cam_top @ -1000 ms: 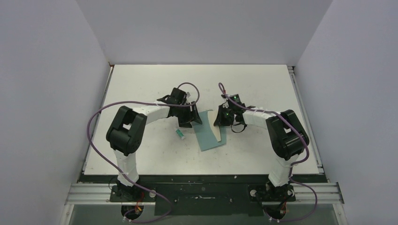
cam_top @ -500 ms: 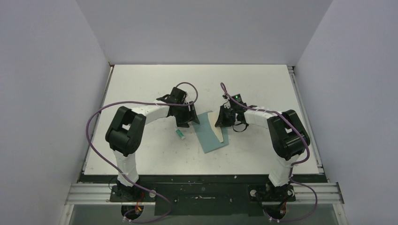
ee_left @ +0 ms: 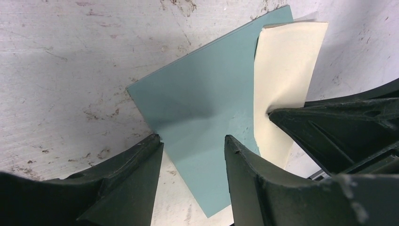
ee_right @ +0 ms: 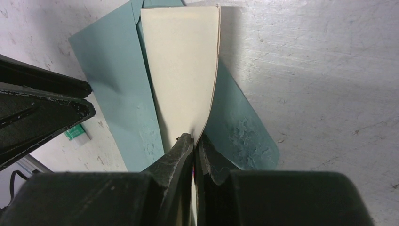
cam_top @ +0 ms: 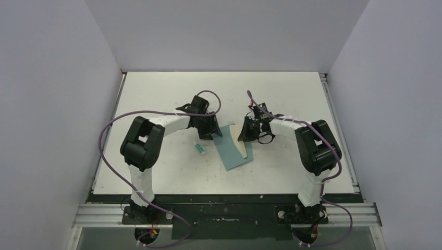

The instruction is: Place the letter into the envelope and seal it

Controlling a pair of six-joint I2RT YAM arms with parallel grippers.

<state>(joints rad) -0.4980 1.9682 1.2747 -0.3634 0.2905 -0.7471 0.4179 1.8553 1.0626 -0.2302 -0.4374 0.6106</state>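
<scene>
Right wrist: right claw [ee_right: 194,141] pinches the letter [ee_right: 183,70]; left claw [ee_left: 194,142] spread, apparently astride the envelope [ee_left: 197,84].

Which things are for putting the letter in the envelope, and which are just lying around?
For the job:
- letter, pinched by the right gripper
- envelope, flat on the table
- glue tube for sealing, untouched, left of the envelope

Just lying around:
- nothing
</scene>
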